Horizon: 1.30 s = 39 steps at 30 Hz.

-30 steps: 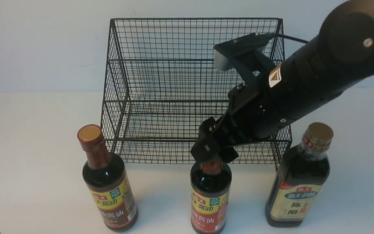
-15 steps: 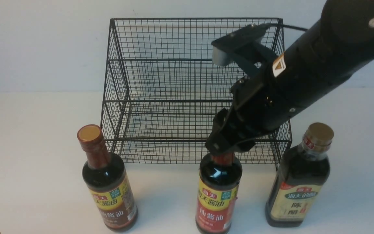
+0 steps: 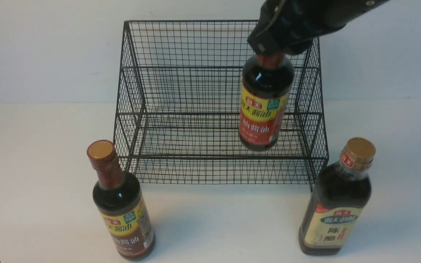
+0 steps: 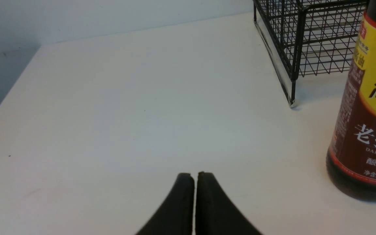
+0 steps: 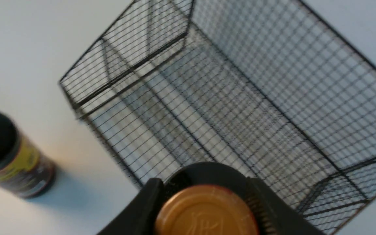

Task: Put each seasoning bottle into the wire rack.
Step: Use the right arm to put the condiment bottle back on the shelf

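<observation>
Gripping the neck of a slim soy sauce bottle (image 3: 263, 109), the right gripper (image 3: 274, 50) held it above the wire rack (image 3: 181, 47) lower tier, likely to clear the front rail; left gripper (image 4: 194, 178) was closed, empty.

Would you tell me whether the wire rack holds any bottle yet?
Empty: both tiers of the wire rack show bare mesh; the lifted bottle hangs from the right claw.

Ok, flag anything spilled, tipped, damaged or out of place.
Nothing stands out. The right gripper holds one slim red-necked dark-liquid bottle roughly upright, aloft in front of the black wire-mesh rack; the other slim bottle and the broad cream-labelled bottle stand upright on the white table. No spill, no bent wire.
</observation>
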### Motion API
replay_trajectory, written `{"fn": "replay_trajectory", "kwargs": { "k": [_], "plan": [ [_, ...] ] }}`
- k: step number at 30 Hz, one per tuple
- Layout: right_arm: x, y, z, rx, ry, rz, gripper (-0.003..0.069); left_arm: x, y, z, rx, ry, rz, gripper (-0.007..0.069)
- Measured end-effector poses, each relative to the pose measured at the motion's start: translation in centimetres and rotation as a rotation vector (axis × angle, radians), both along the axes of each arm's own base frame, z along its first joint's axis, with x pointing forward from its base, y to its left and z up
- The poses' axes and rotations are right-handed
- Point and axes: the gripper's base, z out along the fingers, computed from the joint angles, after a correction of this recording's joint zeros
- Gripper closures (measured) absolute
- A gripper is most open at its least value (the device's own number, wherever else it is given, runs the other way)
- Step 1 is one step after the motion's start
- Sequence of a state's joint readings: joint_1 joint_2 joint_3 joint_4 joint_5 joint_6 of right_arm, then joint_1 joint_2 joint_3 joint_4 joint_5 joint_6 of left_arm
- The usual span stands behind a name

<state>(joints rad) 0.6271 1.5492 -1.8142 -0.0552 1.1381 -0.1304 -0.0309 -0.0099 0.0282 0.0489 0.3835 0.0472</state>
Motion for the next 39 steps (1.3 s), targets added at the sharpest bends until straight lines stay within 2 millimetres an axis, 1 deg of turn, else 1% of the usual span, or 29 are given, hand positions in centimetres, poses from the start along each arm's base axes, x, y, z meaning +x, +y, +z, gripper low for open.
{"fn": "replay_trajectory", "kwargs": {
  "k": [1, 2, 3, 5, 6, 8, 9, 14, 21, 24, 28, 30, 38, 39],
  "plan": [
    [0.1, -0.1, -0.1, 0.001, 0.003, -0.009, 0.0365, 0.0, 0.0, 0.0, 0.0, 0.0, 0.0, 0.0629],
    [1.0, -0.7, 0.0, 0.027, -0.012, -0.073, 0.0368, 0.0, 0.0, 0.0, 0.0, 0.0, 0.0, 0.0629],
    [1.5, -0.9, -0.2, 0.033, -0.01, -0.097, 0.0368, 0.0, 0.0, 0.0, 0.0, 0.0, 0.0, 0.0629],
    [2.9, -1.7, -0.8, 0.049, -0.001, -0.173, 0.0369, 0.0, 0.0, 0.0, 0.0, 0.0, 0.0, 0.0629],
    [3.2, -2.0, -0.9, 0.044, 0.0, -0.186, 0.0369, 0.0, 0.0, 0.0, 0.0, 0.0, 0.0, 0.0629],
    [4.6, -2.8, -1.8, 0.054, 0.021, -0.25, 0.037, 0.0, 0.0, 0.0, 0.0, 0.0, 0.0, 0.0629],
    [5.4, -3.0, -2.3, 0.062, 0.036, -0.274, 0.037, 0.0, 0.0, 0.0, 0.0, 0.0, 0.0, 0.0629],
    [7.2, -3.3, -4.0, 0.074, 0.075, -0.309, 0.037, 0.0, 0.0, 0.0, 0.0, 0.0, 0.0, 0.0629],
    [7.6, -3.4, -4.2, 0.074, 0.089, -0.319, 0.037, 0.0, 0.0, 0.0, -0.011, -0.002, -0.001, 0.0629],
    [7.4, -3.6, -4.4, 0.052, 0.123, -0.326, 0.037, 0.0, -0.3, 0.1, -0.102, -0.003, -0.002, 0.0629],
    [7.5, -3.7, -6.0, -0.008, 0.222, -0.345, 0.037, 0.0, -0.7, 0.2, -0.25, -0.006, -0.005, 0.0629],
    [7.7, -3.6, -6.6, -0.019, 0.244, -0.346, 0.037, 0.0, -0.9, 0.2, -0.311, -0.007, -0.007, 0.0629],
    [7.9, -3.5, -6.8, -0.016, 0.245, -0.345, 0.037, 0.0, -1.2, 0.3, -0.41, -0.004, -0.011, 0.0629],
    [7.8, -3.6, -6.8, -0.02, 0.257, -0.347, 0.037, 0.0, -1.4, 0.4, -0.466, -0.001, -0.012, 0.0629]
  ]
}}
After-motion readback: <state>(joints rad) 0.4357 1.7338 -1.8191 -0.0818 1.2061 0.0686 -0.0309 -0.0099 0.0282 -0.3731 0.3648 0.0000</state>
